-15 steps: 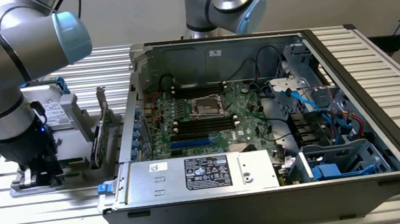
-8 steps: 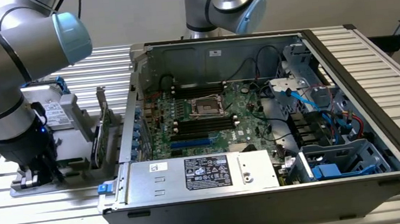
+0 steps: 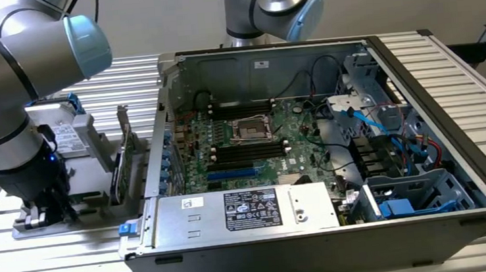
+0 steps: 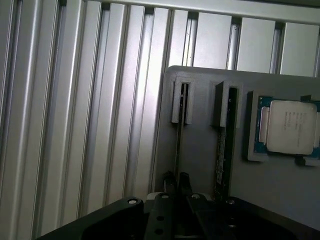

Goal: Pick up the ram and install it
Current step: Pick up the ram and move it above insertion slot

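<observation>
Black fingers (image 4: 184, 181) of the arm's gripper (image 4: 176, 182) are clenching on the ram (image 4: 179, 135), a long, thin circuit-board stick seen edge-on. One finger is pressing against each face, with only the board's thickness between them. The ram is standing on its long edge in a narrow slot of a flat grey plastic holder (image 4: 200, 155) and is running straight out ahead of the fingers to the notched end of that slot.

Just beside the fingers, in a parallel slot of the same holder, a second thin greenish board (image 4: 221, 145) is standing on its edge, apart from the gripped one. Farther out on that same side, a square silver processor chip (image 4: 292, 126) on a blue-green carrier is lying flat in a shallow recess of the holder. On the fingers' other side, the ribbed aluminium table (image 4: 75, 125) is showing bare, its long grooves running the same way as the ram.

In the exterior view, the grey robot arm (image 3: 10, 97) with pale blue joint caps is reaching straight down, so the fingers are pointing down into the holder. An upright expansion card with a metal bracket (image 3: 125, 153) is standing near the fingers, toward the exterior view's right. Beyond the card, well apart from the fingers, a black open-sided computer case (image 3: 324, 251) is lying on the table. Its green motherboard (image 3: 257, 144) is facing up, and dark memory slots are lying on both sides of the central socket.
</observation>
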